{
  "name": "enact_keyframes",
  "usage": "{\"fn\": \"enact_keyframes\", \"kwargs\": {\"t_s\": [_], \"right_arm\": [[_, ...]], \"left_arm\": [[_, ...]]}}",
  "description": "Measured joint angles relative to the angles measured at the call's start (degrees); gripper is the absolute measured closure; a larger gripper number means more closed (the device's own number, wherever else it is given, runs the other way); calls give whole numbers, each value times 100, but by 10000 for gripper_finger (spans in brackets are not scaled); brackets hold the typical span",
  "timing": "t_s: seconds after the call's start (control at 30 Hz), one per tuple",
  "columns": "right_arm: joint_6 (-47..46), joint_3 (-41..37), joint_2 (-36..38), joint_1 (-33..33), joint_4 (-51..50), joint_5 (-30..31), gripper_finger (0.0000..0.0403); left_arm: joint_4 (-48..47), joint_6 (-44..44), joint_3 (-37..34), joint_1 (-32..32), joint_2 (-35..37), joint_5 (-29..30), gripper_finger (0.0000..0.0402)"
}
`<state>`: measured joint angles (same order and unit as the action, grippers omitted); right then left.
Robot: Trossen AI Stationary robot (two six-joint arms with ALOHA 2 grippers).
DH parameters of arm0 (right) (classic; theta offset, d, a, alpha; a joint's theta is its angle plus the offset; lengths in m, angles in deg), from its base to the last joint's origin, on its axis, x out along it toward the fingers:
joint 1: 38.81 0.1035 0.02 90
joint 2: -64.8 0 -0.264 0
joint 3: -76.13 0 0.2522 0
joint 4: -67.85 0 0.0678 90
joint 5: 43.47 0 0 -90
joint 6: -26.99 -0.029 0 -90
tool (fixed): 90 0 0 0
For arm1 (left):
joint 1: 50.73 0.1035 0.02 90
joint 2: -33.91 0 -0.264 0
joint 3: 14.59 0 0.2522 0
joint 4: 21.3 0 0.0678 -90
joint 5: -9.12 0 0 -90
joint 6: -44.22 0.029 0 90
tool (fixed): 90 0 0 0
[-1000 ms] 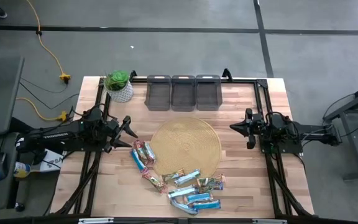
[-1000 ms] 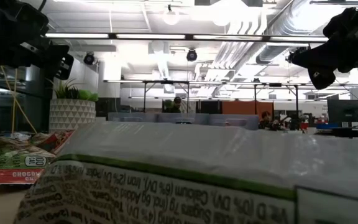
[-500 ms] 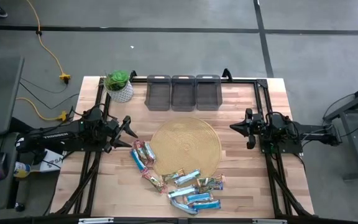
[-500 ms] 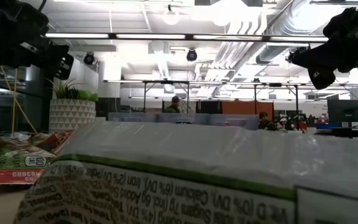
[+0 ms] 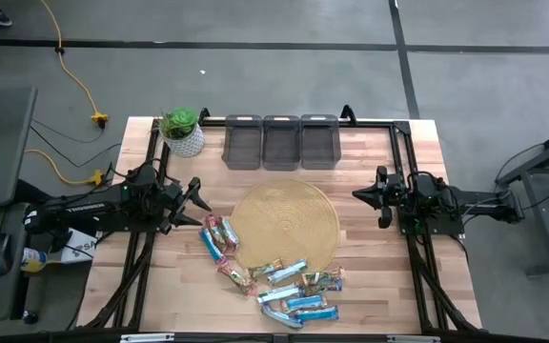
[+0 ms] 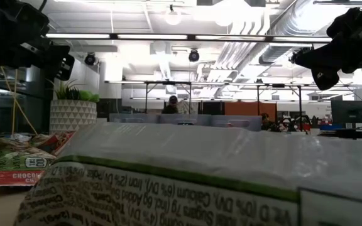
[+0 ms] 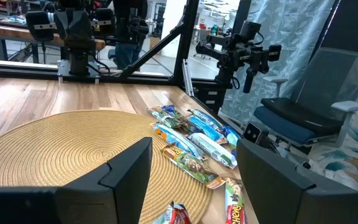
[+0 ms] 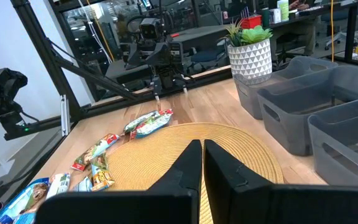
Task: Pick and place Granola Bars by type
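Several foil-wrapped granola bars, blue-and-white, red and greenish-gold, lie flat on the table along the near-left and near rim of a round woven mat (image 5: 284, 221). One group (image 5: 219, 236) is at the mat's left and a larger group (image 5: 298, 289) is at its near side. They also show in the left wrist view (image 7: 191, 140) and the right wrist view (image 8: 145, 121). My left gripper (image 5: 198, 195) (image 7: 193, 148) is open and empty, held above the table left of the mat. My right gripper (image 5: 356, 194) (image 8: 202, 144) is shut and empty, right of the mat.
Three dark grey bins (image 5: 281, 143) stand side by side at the far edge; they also show in the right wrist view (image 8: 316, 112). A potted plant (image 5: 182, 131) stands at the far left. In the low view one wrapper (image 6: 200, 182) lies right before the camera.
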<state>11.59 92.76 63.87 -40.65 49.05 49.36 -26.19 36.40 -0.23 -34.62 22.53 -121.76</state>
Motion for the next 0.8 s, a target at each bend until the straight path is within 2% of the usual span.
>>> {"fn": "enact_keyframes", "kwargs": {"t_s": [0.43,0.7,0.8], "right_arm": [[0,0,0,0,0,2,402],[1,1,-2,2,1,2,402],[0,2,-2,0,1,1,402]], "left_arm": [[74,-59,0,-1,2,-2,172],[231,-1463,68,-2,2,8,172],[232,-1789,279,-2,-6,180,172]]}}
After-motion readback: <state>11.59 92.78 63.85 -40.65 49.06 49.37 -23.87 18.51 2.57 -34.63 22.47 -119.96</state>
